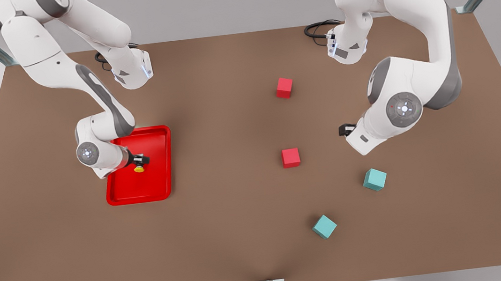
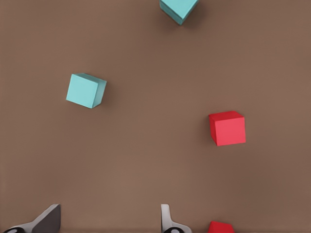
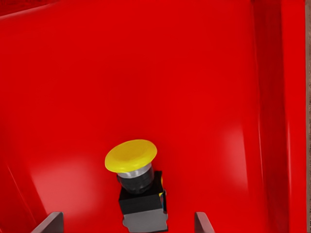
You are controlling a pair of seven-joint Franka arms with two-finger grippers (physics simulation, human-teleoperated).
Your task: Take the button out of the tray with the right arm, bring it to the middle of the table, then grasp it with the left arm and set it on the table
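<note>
The button (image 3: 137, 189) is seen lying on its side inside the tray (image 1: 156, 137), and the right gripper (image 1: 141, 161) is held low over it with fingers spread to either side of the dark body (nothing is gripped yet), presumably so they can close across it. The left gripper (image 1: 346, 129) is parked open above the table (image 1: 239, 207), near the red cubes (image 1: 290, 157), waiting for the handover
</note>
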